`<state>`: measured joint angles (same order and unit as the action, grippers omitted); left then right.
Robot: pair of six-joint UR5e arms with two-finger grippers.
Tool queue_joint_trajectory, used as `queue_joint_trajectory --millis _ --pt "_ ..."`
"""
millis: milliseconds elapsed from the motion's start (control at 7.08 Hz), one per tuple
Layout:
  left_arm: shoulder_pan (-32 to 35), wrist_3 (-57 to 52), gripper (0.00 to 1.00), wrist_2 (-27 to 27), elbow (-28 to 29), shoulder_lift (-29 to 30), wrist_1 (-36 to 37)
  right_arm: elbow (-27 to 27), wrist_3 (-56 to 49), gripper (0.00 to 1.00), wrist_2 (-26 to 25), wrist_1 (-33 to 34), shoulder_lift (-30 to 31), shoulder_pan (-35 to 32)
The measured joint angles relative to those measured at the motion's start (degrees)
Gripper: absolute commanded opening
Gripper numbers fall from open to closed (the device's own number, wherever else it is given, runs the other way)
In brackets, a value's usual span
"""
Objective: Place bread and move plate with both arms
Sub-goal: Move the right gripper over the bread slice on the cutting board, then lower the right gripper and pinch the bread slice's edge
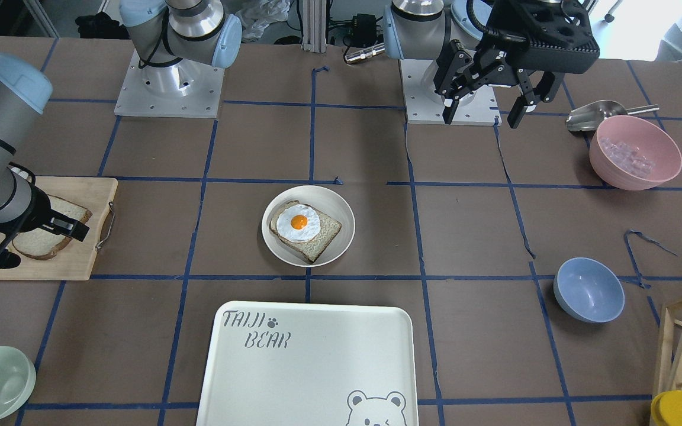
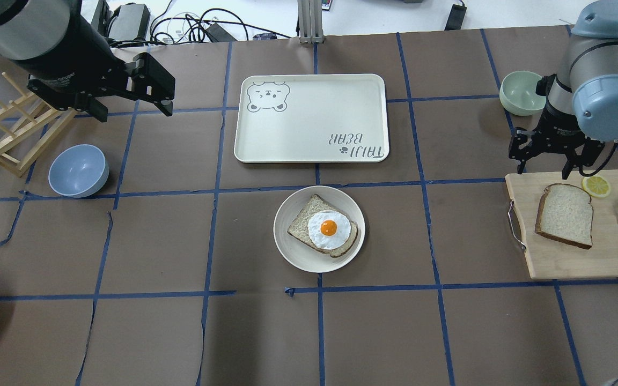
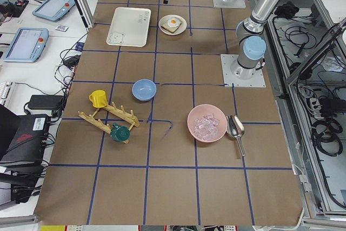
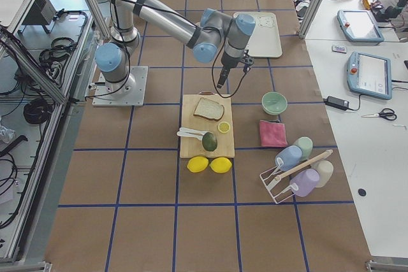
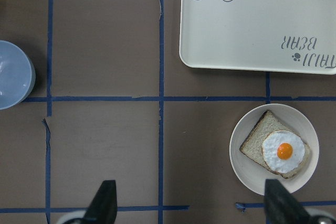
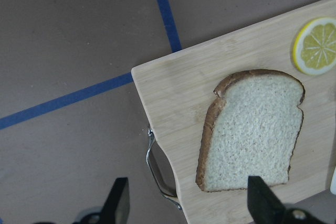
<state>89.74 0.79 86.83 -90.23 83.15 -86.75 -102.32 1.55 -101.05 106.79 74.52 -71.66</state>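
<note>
Nearest in the overhead view, we logged the plate (image 2: 298,256) at frame centre on the brown table (image 2: 180,332). It carried an egg-topped slice (image 2: 302,222). About level with it, at the right edge, the bread (image 2: 565,214) lay flat on the wooden cutting board (image 2: 556,262), rounded end toward the top of the frame. A lemon slice (image 2: 596,186) sat just beside its upper right corner.

Just beyond, the right gripper (image 2: 542,170) hovered over the board's far edge. Its fingers were spread wide with nothing between them, clear of the bread. In the right wrist view the bread showed between the two fingertips, nearer the frame's right one.

Further back we saw the blue bowl (image 2: 78,170) at left. The TAIJI BEAR tray (image 2: 311,118) was at upper centre, near the plate but apart.

Farthest, the left gripper (image 2: 134,111) hung at upper left, fingers spread and empty, well apart from the plate.
</note>
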Motion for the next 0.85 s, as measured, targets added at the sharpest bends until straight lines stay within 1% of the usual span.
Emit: queue_joint_trajectory --millis 424,847 --pt "0.0 0.0 1.00 0.0 0.0 0.0 0.0 -0.3 -0.2 0.63 -0.4 1.0 -2.4 1.6" --pt "0.1 0.0 1.00 0.0 0.0 0.1 0.0 -0.4 -1.9 0.63 -0.8 5.3 -5.6 3.2"
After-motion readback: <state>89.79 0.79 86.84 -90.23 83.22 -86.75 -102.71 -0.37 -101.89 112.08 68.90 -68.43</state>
